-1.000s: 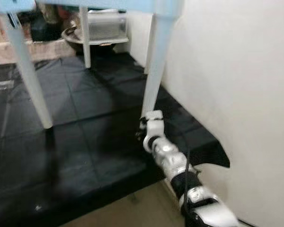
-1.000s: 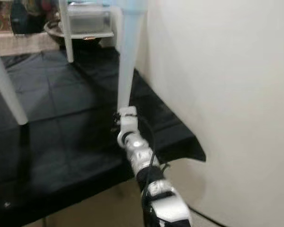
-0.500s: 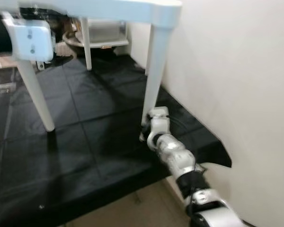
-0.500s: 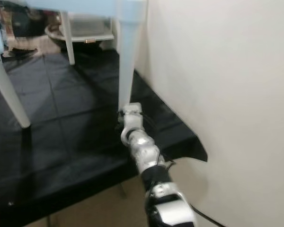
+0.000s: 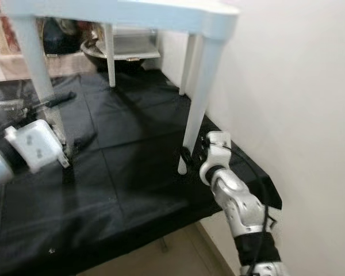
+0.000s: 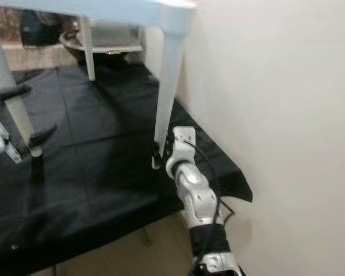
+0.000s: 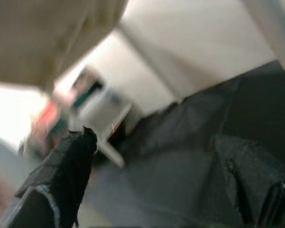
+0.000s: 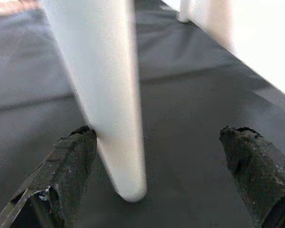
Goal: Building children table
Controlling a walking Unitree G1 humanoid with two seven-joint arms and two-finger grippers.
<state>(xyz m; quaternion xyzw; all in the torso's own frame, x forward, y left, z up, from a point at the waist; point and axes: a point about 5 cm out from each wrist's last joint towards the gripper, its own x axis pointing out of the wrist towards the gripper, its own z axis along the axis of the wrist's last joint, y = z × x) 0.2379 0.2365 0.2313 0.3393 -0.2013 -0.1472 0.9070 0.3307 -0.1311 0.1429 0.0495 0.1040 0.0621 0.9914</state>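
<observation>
— Legs first: where do we stand with the children table (image 5: 126, 11)?

— We have it upright on the black mat (image 5: 126, 172), all the legs we can see planted, and its near right leg (image 5: 196, 109) close to the mat's right edge, just beside the white wall (image 5: 299, 115).

— And our right end effector (image 8: 156, 156)?

— Low, by the foot of that leg. In the right wrist view its fingers (image 8: 69, 161) are spread wide, with the leg between them but nearer one finger, and nothing is clamped.

— So how do we do this well?

— We judge the step is letting go of that leg and drawing the end effector back. We centre the leg between the fingers before backing off, keep the fingers open, and draw straight back, not sideways, so the light table does not skid toward the wall.

— Our left end effector (image 5: 52, 123)?

— Also spread and empty, hanging near the near left leg (image 5: 40, 75). We could steady that leg while the right one works.
</observation>
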